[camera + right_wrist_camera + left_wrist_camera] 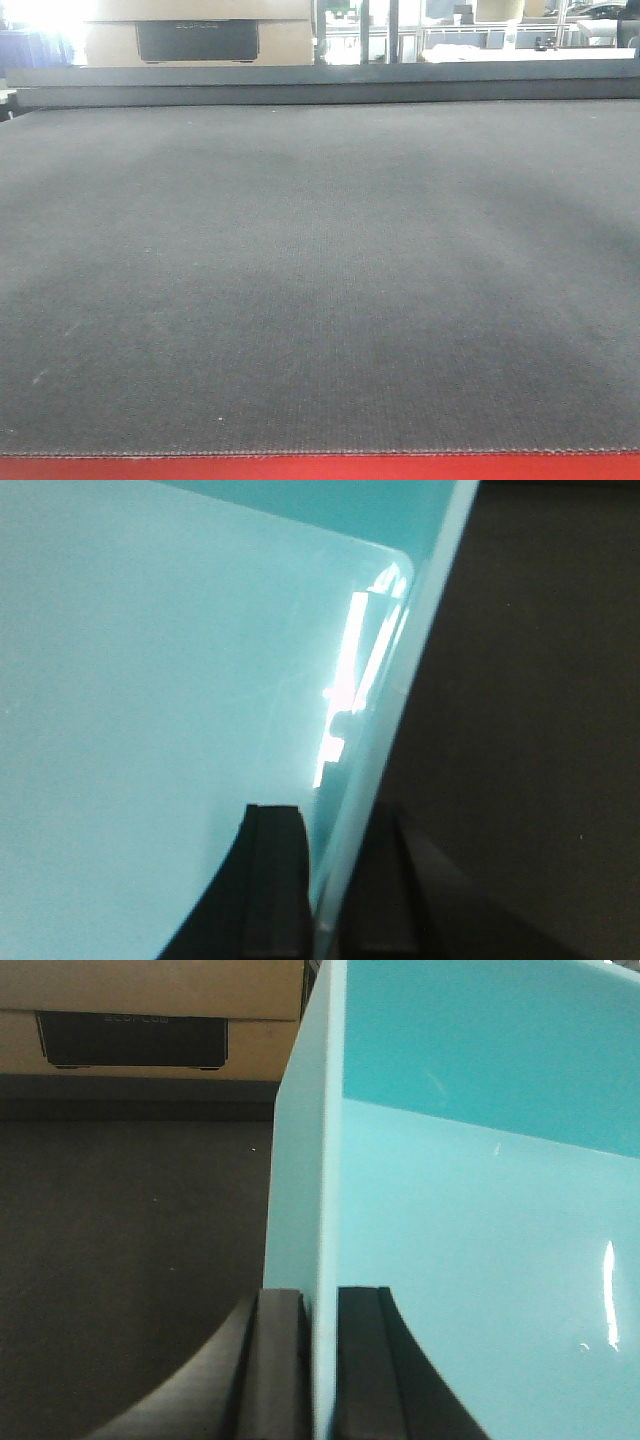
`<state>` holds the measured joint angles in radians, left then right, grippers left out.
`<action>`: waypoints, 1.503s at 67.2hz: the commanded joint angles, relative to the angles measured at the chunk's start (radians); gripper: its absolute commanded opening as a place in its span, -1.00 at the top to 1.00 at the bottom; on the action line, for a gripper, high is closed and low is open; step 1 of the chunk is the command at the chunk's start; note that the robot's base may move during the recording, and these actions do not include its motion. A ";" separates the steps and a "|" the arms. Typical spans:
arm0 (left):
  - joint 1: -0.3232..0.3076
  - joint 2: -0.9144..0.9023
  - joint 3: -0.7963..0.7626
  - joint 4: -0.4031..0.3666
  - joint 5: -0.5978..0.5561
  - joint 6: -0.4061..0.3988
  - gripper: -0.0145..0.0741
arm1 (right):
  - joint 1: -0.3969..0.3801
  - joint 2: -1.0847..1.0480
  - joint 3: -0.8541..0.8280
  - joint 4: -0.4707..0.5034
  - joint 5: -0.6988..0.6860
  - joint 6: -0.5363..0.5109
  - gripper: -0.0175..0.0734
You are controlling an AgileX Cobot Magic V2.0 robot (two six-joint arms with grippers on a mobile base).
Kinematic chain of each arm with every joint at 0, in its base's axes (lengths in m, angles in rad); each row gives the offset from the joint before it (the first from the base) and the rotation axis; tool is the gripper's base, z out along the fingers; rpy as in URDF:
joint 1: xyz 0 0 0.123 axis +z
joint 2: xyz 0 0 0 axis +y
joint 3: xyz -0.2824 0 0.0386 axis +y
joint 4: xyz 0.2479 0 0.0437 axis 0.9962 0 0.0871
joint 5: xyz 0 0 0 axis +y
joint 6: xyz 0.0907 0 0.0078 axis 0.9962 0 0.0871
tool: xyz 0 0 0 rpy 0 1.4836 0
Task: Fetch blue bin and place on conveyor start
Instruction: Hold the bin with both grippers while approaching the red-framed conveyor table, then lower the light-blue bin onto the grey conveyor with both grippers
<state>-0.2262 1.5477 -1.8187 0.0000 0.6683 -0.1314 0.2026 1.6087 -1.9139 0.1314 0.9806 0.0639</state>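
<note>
One aqua bin (470, 1210) counted, wall pinched between jaws of both grippers. Two grippers counted: left gripper (320, 1360), right gripper (335, 880); two black fingers (280, 1360) seen on each. One dark belt (320, 280) counted, outside jaws. One red strip (320, 468). One cardboard box (150, 990), beyond left jaws.

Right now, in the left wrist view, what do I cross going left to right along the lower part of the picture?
Conveyor belt → outer pad of the jaws → blue bin side wall, pinched between the pads → inner pad → the bin's pale aqua inside.
</note>
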 commanded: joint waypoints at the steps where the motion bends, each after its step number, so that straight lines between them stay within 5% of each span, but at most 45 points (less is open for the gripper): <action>1: 0.000 -0.016 -0.008 -0.014 -0.060 -0.005 0.92 | -0.001 -0.013 -0.010 -0.015 -0.028 -0.031 0.95; 51: 0.000 -0.016 -0.008 -0.016 -0.050 -0.005 0.92 | -0.001 -0.013 -0.010 -0.013 -0.011 -0.031 0.95; 75: 0.000 0.059 0.005 -0.016 0.306 -0.004 0.92 | -0.001 0.064 -0.010 -0.027 0.079 -0.031 0.95; 101: 0.000 0.250 0.100 -0.014 0.239 -0.004 0.92 | -0.001 0.304 -0.007 -0.027 0.055 -0.031 0.95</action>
<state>-0.2262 1.7723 -1.7217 0.0000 0.9569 -0.1352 0.2026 1.8807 -1.9139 0.1086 1.0833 0.0583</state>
